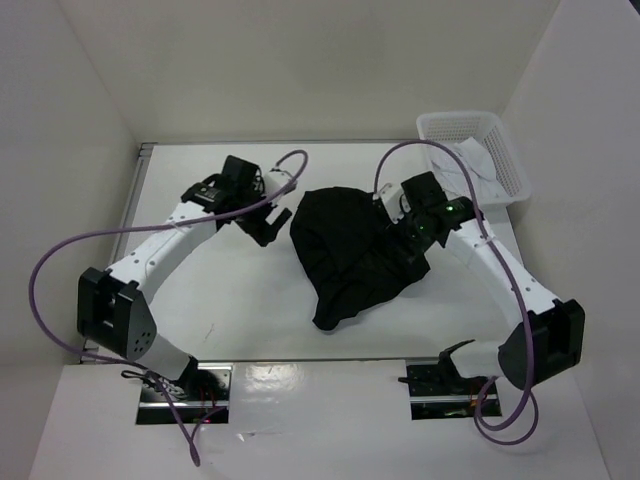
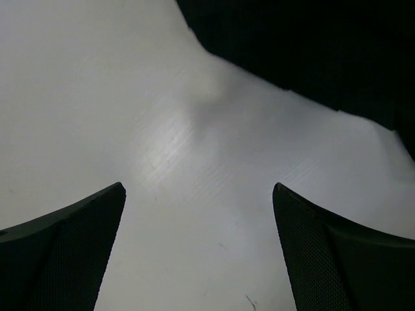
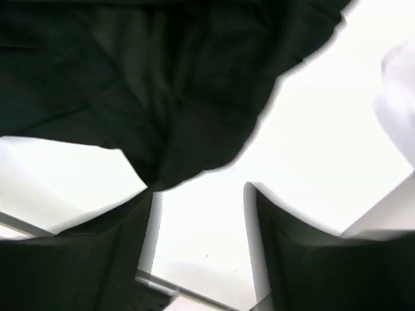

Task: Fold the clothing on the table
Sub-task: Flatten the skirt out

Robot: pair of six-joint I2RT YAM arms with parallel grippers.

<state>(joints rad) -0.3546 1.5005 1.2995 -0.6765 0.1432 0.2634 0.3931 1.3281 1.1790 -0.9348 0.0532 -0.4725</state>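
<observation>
Folding looks barely started to me: the black garment (image 1: 345, 255) lies in a rumpled heap around the middle of the surface (image 1: 220, 310), my left hand (image 2: 199, 186) spread wide beside its left edge, my right hand (image 3: 198, 191) parted at its right edge clamping nothing, no readable label or writing.

A white plastic mesh basket (image 1: 508, 158) sits at about two o'clock in the overhead view, with something white and crumpled (image 1: 472, 165) lying inside it, too unclear to identify.
</observation>
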